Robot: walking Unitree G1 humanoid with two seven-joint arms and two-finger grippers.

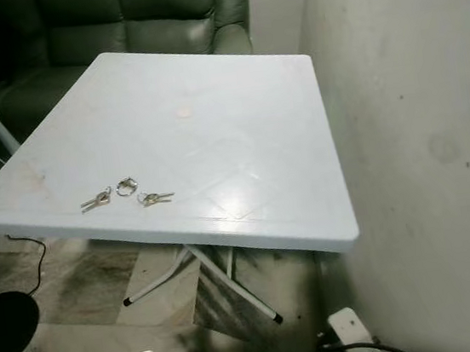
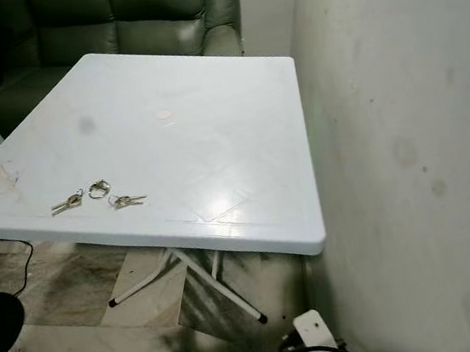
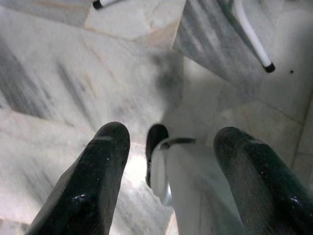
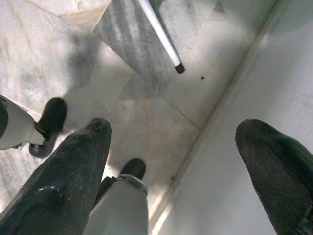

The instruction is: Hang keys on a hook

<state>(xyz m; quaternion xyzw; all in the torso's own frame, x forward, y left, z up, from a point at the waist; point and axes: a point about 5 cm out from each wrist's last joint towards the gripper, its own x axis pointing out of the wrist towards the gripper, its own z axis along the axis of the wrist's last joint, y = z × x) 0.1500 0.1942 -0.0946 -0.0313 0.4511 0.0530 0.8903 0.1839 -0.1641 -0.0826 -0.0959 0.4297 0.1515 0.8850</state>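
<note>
The fingers [image 3: 102, 181] of the left gripper [image 3: 168, 176] are spread wide with nothing between them, and they point down at the floor [image 3: 58, 88]. The right gripper [image 4: 176, 171] is the same: its fingers [image 4: 73, 171] are apart and empty, and they hang over the floor next to the wall [image 4: 274, 88]. Both arms hang low by the robot's sides, likely because the work has not started yet.

The keys [image 1: 125, 192] lie on the white tabletop [image 1: 211, 119], close to its near edge and toward the robot's left. There seem to be two small bunches with a ring between them, all lying flat and close together. Nothing is touching them. They sit well above the two grippers.

A dark sofa [image 1: 130, 17] stands behind the tabletop. A black cable [image 1: 32, 270] runs along the floor on the left. The table's thin white legs [image 1: 222, 281] end in black tips. The wall on the right looks bare, and I cannot see a hook.

I think the first job is to lift an arm up to the keys. They lie flat, so they may be hard to pinch.
</note>
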